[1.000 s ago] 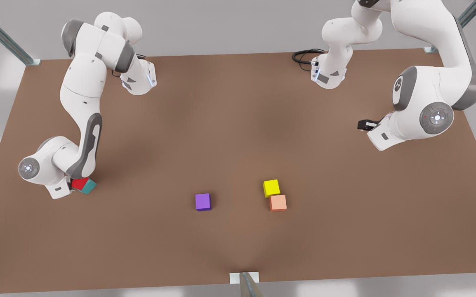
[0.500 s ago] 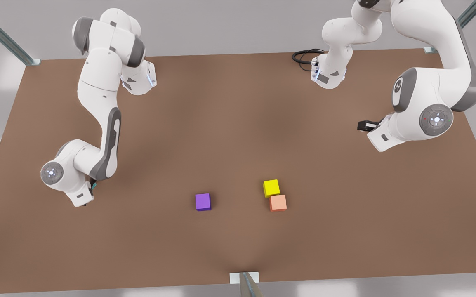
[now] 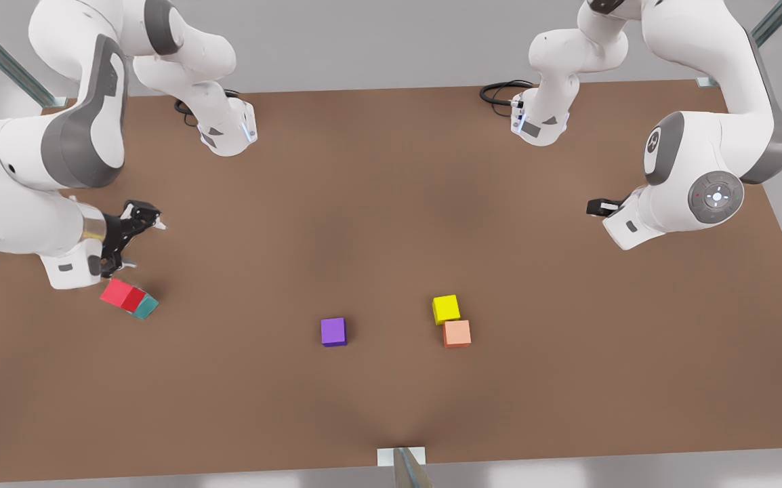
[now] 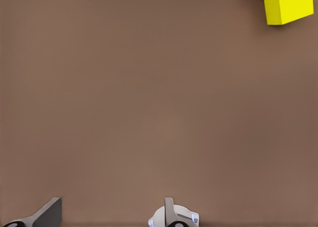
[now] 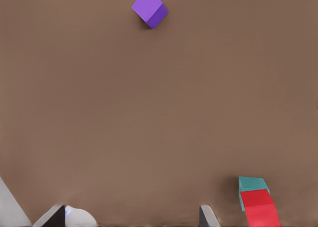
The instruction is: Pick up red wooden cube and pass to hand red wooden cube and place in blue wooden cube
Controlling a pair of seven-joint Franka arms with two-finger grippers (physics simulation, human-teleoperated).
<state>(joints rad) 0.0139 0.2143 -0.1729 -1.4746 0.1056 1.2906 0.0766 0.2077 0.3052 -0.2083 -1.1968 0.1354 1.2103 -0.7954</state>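
The red wooden cube (image 3: 120,295) rests on top of the teal blue wooden cube (image 3: 146,307) near the front view's left edge of the table; both also show in the right wrist view, red cube (image 5: 260,207) against the blue cube (image 5: 252,184). My right gripper (image 3: 132,237) hangs open and empty just above and behind that stack, touching neither cube; in its wrist view the right gripper (image 5: 130,218) is close to the stack. At the front view's right, my left gripper (image 3: 600,206) waits above the table, and the left gripper (image 4: 109,217) is open with nothing in it.
A purple cube (image 3: 333,332) lies mid-table. A yellow cube (image 3: 446,309) touches a peach-orange cube (image 3: 457,333) in front of it. Both arm bases (image 3: 228,132) stand at the far edge, with a black cable (image 3: 499,93). Brown tabletop (image 3: 391,224) spreads between the arms.
The right arm has risen and swung back off the cubes, uncovering the red cube sitting on the blue one. The left arm has hardly moved.
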